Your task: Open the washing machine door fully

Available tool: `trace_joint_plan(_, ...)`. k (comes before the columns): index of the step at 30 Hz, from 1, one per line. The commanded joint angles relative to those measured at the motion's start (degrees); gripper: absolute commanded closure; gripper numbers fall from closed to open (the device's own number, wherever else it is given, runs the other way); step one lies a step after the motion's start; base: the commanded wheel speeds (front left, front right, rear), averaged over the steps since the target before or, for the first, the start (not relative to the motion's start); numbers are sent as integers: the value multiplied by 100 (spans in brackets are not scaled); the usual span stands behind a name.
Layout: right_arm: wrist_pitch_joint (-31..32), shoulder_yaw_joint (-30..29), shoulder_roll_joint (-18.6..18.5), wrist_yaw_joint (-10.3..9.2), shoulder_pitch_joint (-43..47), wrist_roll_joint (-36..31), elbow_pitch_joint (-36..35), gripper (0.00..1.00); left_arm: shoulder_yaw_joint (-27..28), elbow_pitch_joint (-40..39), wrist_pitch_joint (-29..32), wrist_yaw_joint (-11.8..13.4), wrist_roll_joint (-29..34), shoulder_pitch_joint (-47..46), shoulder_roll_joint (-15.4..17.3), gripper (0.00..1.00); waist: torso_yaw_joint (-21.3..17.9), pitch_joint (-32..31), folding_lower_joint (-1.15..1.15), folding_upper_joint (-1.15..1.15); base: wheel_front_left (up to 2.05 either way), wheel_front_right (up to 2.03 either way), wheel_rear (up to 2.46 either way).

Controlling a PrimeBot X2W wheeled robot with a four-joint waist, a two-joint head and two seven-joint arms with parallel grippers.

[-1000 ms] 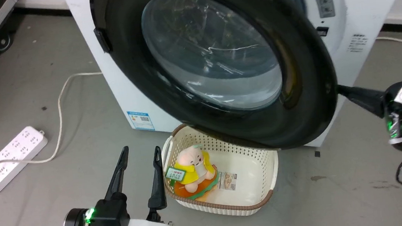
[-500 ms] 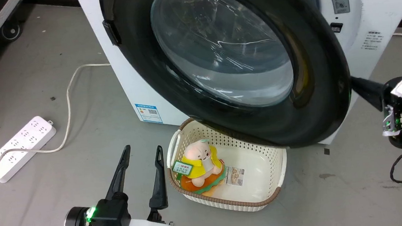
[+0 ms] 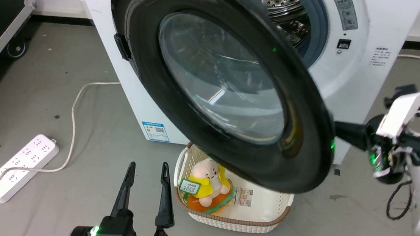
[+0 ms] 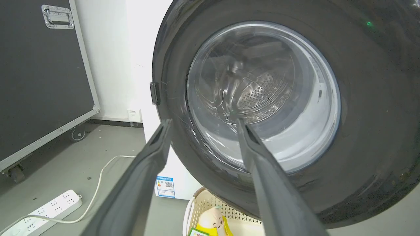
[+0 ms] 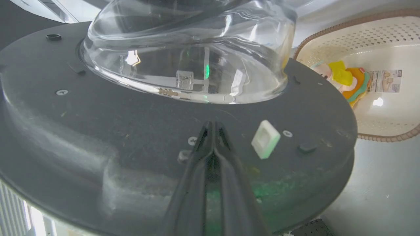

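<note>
Hanging ajar, washing machine door [image 3: 222, 86] facing left, right pincer [image 5: 211, 126] together, left pincer [image 3: 148, 164] apart.

Bright even indoor light, glare streaks on door glass [image 3: 221, 79], wide-angle wrist distortion

Nothing can be read from where I stand, neither word nor number. The machine [image 3: 387, 11] has a blue sticker [image 3: 155, 131] with a QR square low on its front. Higher up on the right it has a grey warning label [image 3: 344, 11] topped by a triangle sign, and below that a block of tiny print [image 3: 380, 55], too small to read. The toy [image 3: 205, 171] wears a green tag [image 3: 190, 187] with blurred characters. A printed paper label [image 3: 242, 196] lies in the basket [image 3: 242, 221].
</note>
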Motion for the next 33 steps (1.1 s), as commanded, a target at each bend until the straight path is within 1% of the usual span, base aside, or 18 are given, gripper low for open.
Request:
trace_joint_plan(1, 0, 210, 32, 8, 196, 251, -88, 100, 14, 14, -32, 14, 34, 74, 6, 0, -29, -34, 0, 0, 0, 0, 0)
trace_joint_plan(5, -45, 903, 32, 8, 528, 919, -286, 100, -27, 51, -32, 7, 22, 142, 6, 0, -59, -113, 0, 0, 0, 0, 0)
trace_joint_plan(10, -253, 1921, 32, 8, 1055, 1708, -738, 100, -50, 137, -32, -33, 59, 264, 6, 0, -81, -219, 0, 0, 0, 0, 0)
trace_joint_plan(16, -668, 2980, 32, 8, 1570, 2321, -1262, 100, -11, 192, -32, -90, 114, 393, 6, 0, -92, -301, 0, 0, 0, 0, 0)
trace_joint_plan(20, -951, 3328, 32, 8, 1728, 2468, -1417, 100, -4, 207, -32, -101, 125, 428, 6, 0, -85, -318, 0, 0, 0, 0, 0)
trace_joint_plan(24, -1184, 3368, 32, 8, 1753, 2401, -1515, 100, 11, 206, -32, -88, 116, 450, 6, 0, -112, -335, 0, 0, 0, 0, 0)
trace_joint_plan(25, -1284, 3329, 21, 8, 1747, 2312, -1568, 95, 24, 206, -32, -88, 107, 460, 6, 0, -130, -344, 0, 0, 0, 0, 0)
trace_joint_plan(26, -1440, 3272, -12, 8, 1735, 2189, -1672, 60, 32, 205, -32, -109, 77, 474, 6, 0, -152, -356, 0, 0, 0, 0, 0)
trace_joint_plan(27, -1440, 3272, -12, 8, 1735, 2189, -1672, 60, 32, 205, -32, -109, 77, 474, 6, 0, -152, -356, 0, 0, 0, 0, 0)
trace_joint_plan(28, -1802, 3148, -113, 8, 1743, 1889, -1956, 0, 50, 214, -32, -175, 59, 497, 6, 0, -200, -375, 0, 0, 0, 0, 0)
trace_joint_plan(30, -2226, 2993, -247, 8, 1806, 1554, -2317, 0, 100, 226, -32, -205, 25, 506, 6, 0, -257, -390, 0, 0, 0, 0, 0)
trace_joint_plan(31, -2504, 2942, -376, 8, 1843, 1269, -2554, 0, 126, 226, -32, -216, -1, 505, 6, 0, -285, -386, 0, 0, 0, 0, 0)
trace_joint_plan(32, -2504, 2942, -376, 8, 1843, 1269, -2554, 0, 126, 226, -32, -216, -1, 505, 6, 0, -285, -386, 0, 0, 0, 0, 0)
trace_joint_plan(33, -3172, 2901, -649, 8, 1969, 577, -3051, 0, 180, 223, -32, -239, -42, 491, 6, 0, -346, -377, 0, 0, 0, 0, 0)
